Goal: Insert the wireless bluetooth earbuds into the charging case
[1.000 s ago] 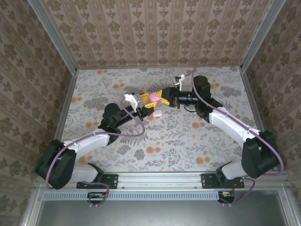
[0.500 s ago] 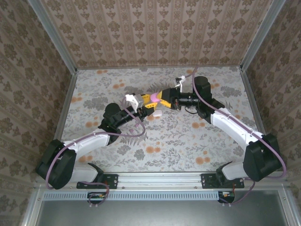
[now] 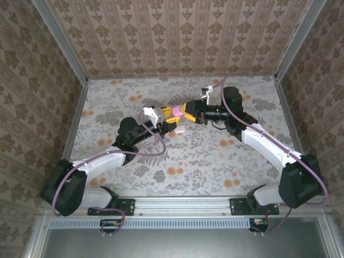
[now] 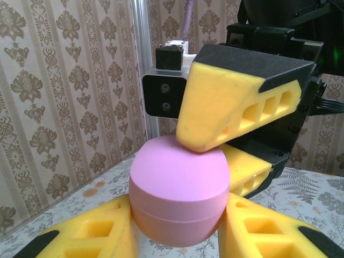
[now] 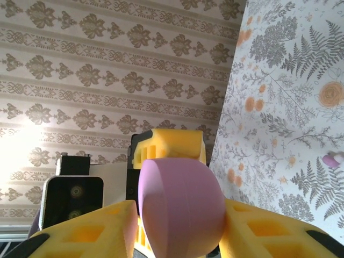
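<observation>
Hardly anything has shifted since before: my left gripper (image 4: 177,234) and right gripper (image 5: 180,226) both clamp the pink case (image 3: 176,110), mid-frame, above the table (image 3: 215,156).

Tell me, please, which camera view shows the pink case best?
Left wrist: the pink case sits large, its lid seam plain. The right wrist view shows one smooth face; the top external view, a small pink patch.

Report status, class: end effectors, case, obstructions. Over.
Grip: left end effector and right end effector both clamped on pink case. Case closed, blocking insertion. Two earbuds loose on table.
</observation>
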